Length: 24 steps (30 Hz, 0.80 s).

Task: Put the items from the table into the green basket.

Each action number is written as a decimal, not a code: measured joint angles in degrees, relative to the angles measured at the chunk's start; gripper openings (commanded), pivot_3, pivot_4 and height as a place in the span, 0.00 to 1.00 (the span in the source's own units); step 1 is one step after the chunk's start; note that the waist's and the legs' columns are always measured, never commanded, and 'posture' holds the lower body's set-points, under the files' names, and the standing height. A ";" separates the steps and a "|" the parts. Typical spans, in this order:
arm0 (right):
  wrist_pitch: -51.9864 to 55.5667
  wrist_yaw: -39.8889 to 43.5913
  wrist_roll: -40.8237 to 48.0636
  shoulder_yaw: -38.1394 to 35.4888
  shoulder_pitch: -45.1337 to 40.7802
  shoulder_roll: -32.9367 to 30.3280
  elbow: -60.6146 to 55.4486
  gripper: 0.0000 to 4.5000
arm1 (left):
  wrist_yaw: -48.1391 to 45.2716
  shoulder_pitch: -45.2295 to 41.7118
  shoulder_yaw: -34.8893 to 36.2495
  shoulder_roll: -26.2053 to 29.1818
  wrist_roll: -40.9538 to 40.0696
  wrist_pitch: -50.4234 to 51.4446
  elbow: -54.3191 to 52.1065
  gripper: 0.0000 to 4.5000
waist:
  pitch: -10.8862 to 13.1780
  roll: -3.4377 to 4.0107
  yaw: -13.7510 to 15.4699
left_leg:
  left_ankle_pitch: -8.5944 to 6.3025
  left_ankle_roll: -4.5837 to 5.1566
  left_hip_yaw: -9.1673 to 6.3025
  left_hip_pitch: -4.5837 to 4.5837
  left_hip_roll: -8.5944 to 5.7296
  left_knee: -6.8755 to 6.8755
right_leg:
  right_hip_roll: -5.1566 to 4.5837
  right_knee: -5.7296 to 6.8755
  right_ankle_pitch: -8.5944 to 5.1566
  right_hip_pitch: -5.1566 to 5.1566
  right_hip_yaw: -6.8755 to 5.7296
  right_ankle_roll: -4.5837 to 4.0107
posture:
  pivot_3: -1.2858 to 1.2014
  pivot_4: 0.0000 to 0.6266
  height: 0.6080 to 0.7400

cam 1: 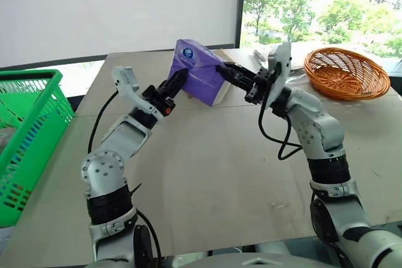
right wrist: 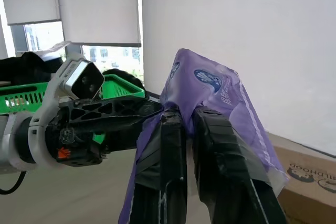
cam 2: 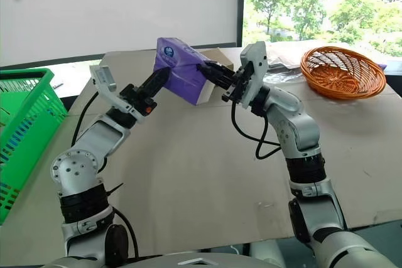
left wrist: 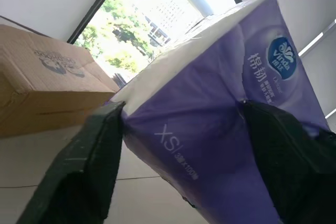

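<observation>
A purple tissue pack [cam 1: 195, 70] with a blue-white logo hangs in the air above the far part of the table [cam 1: 207, 174], tilted, between my two grippers. My left gripper [cam 1: 179, 81] reaches in from the left, and in the left wrist view its two black fingers [left wrist: 100, 145] are still open, closing on the pack [left wrist: 210, 129]. My right gripper [cam 1: 226, 72] comes from the right and is shut, pinching the pack's wrapper [right wrist: 210, 93] between its fingertips. The green basket [cam 1: 38, 78] stands at the table's left edge, apart from both arms.
A round orange wicker basket [cam 1: 345, 73] sits at the far right of the table. A brown cardboard box [left wrist: 47, 87] lies behind the pack at the far edge. A wall and a window stand beyond the table.
</observation>
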 measured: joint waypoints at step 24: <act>11.40 15.94 9.42 -1.32 4.68 -19.03 -4.95 0.70 | 2.75 -12.13 -2.08 25.96 24.83 -6.72 6.26 0.00 | 0.15 -0.08 -0.09 | 0.01 0.00 -0.29 -0.28 -0.02 -0.04 | 0.11 -0.18 -0.02 -0.13 -0.27 0.00 | 0.60 0.00 1.00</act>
